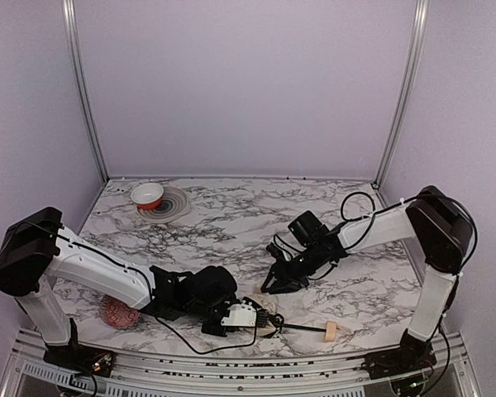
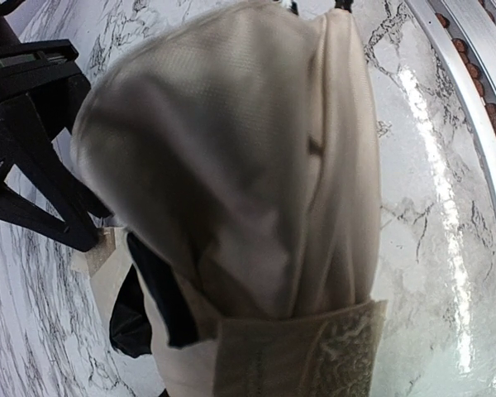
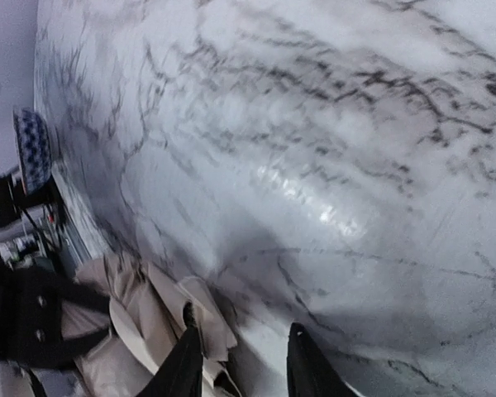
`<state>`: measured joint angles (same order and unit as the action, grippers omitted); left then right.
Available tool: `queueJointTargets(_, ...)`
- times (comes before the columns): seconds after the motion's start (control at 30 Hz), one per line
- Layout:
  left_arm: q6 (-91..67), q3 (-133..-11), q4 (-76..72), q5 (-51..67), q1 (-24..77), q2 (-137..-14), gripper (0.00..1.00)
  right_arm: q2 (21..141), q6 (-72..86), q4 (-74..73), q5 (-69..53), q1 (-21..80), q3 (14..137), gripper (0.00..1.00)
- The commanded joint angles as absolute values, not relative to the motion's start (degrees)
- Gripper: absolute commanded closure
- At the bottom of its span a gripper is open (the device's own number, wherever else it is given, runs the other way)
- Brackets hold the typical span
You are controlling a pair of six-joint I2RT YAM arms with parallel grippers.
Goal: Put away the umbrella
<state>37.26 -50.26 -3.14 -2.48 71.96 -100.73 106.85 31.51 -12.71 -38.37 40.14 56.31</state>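
I'm gripping the umbrella (image 2: 231,165) with the left gripper (image 1: 234,315), clamped on bunched canopy, I think; fabric is hiding its fingers. The umbrella is lying at the table's (image 1: 231,223) near edge, handle (image 1: 331,332) rightward. I'm planning to lower the right gripper (image 3: 245,361), fingers apart and empty, and gather loose folds toward the shaft.

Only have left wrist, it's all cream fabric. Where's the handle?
Observer: Handle lies on the table near the front edge, right of centre.
Operator: Right fingers holding anything?
Observer: No. Right fingers are apart with nothing between them, just beside the fabric.
Operator: Anything else nearby?
Observer: A red patterned disc by the left forearm, apart from the umbrella.
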Motion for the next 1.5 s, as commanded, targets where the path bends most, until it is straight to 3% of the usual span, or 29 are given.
queueJointTargets(0.0,38.14,-46.07,5.93,-1.28,72.51,-102.23,1.0,103.53,31.71,-15.66,-37.84,39.58,52.68,0.59)
queueJointTargets(0.17,39.17,-45.18,5.36,-0.62,72.51,-102.37,1.0,104.74,34.86,-8.38,-42.48,39.33,49.07,0.36)
queueJointTargets(0.23,39.0,-45.42,5.27,-0.44,72.5,-102.68,1.0,105.38,35.99,-5.26,-43.06,39.29,48.99,0.33)
queueJointTargets(0.73,37.29,-45.53,4.69,-0.11,72.51,-103.01,1.0,109.41,34.99,4.7,-48.31,39.57,50.59,0.37)
queueJointTargets(1.07,37.09,-46.23,4.75,-0.15,72.42,-103.62,1.0,112.48,40.8,6.92,-46.81,40.0,50.45,0.59)
queueJointTargets(1.23,36.38,-46.06,4.75,-0.02,72.42,-103.08,1.0,113.03,41.61,9.81,-46.93,39.99,51.35,0.97)
queueJointTargets(1.27,36.03,-46.05,4.75,-0.01,72.42,-102.91,1.0,112.91,41.27,9.99,-46.87,39.95,51.89,1.0)
queueJointTargets(1.47,32.14,-47.61,4.92,3.19,71.86,-98.83,1.0,112.47,39.31,12.73,-45.85,39.56,56.22,1.0)
